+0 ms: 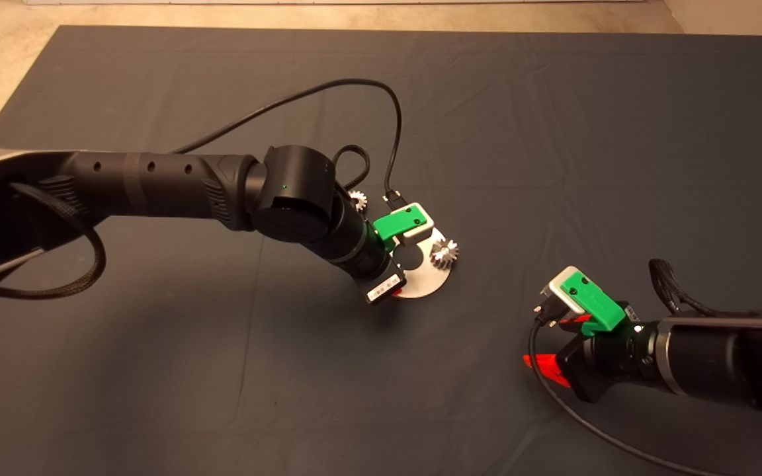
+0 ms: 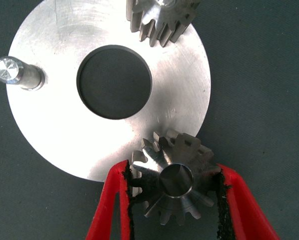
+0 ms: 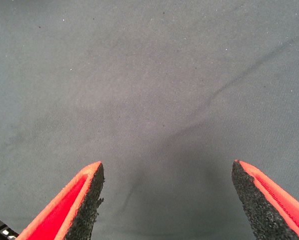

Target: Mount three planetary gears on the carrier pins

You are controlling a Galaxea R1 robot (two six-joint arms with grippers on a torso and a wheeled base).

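Covering the table, the dark mat (image 1: 553, 132) carries the silver disc (image 2: 49, 130). Over the disc the left gripper (image 2: 175, 200) has its jaws closed on one gear (image 2: 172, 182) at the disc's edge. The right gripper (image 3: 167, 200) waits aside over bare mat, jaws wide. Another gear (image 1: 444, 253) sits on the disc, a third gear (image 1: 358, 199) on the mat nearby, one pin (image 2: 17, 72) bare.
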